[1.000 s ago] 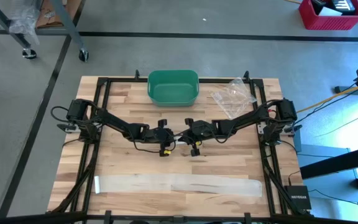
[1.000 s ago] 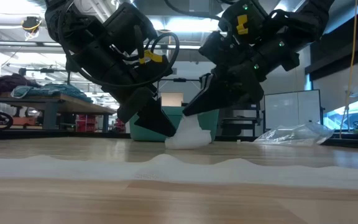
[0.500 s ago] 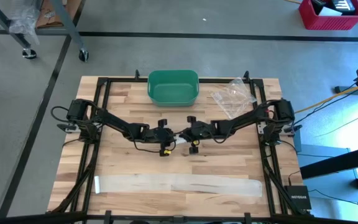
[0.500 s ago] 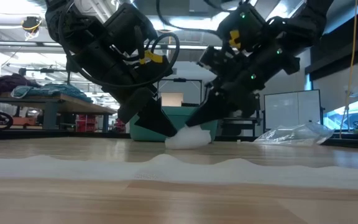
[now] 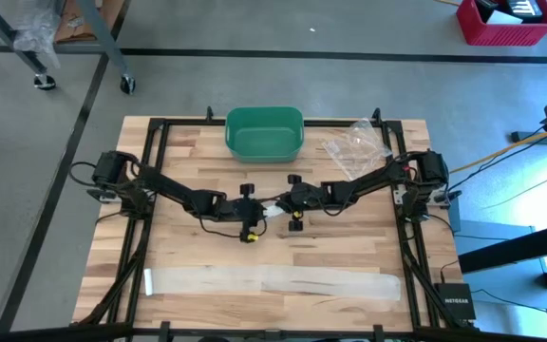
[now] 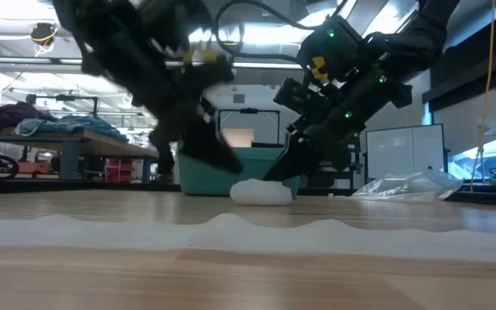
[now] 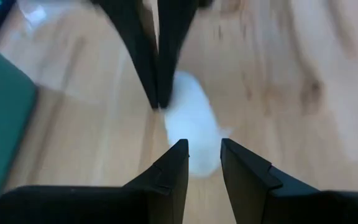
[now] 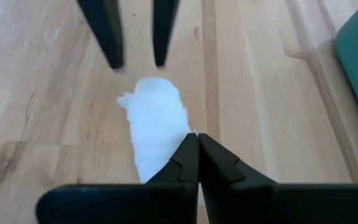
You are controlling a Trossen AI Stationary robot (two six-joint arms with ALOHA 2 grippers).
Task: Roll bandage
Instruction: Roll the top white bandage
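**Both pincers at the bandage roll, mid-counter**

While the two arms meet nose to nose over the middle of the wooden counter (image 5: pixel 188 247), a small white bandage roll (image 6: pixel 261 192) lies on the wood between them, in front of the green bin (image 5: pixel 265 132).

Left pincer (image 7: pixel 204 163): fingers parted by a narrow gap, tips at the near end of the roll. Roll sits just ahead of the tips rather than between them, so released, not grasping. In the low view this arm is motion-blurred.

Right pincer (image 8: pixel 197 144): fingers clenched tight together, tips touching each other and resting at the edge of the roll. Cannot tell whether any fabric is pinched between them. In the low view its tips come down to the right side of the roll at counter level.

Roll itself: lumpy, loosely wound, a frayed edge sticking out on one side in the right wrist view.

A long strip of white bandage (image 5: pixel 272 282) lies flat and unrolled along the front edge of the counter, well apart from both pincers. A crumpled clear plastic bag (image 5: pixel 357 143) sits beside the bin, toward the right arm's base.
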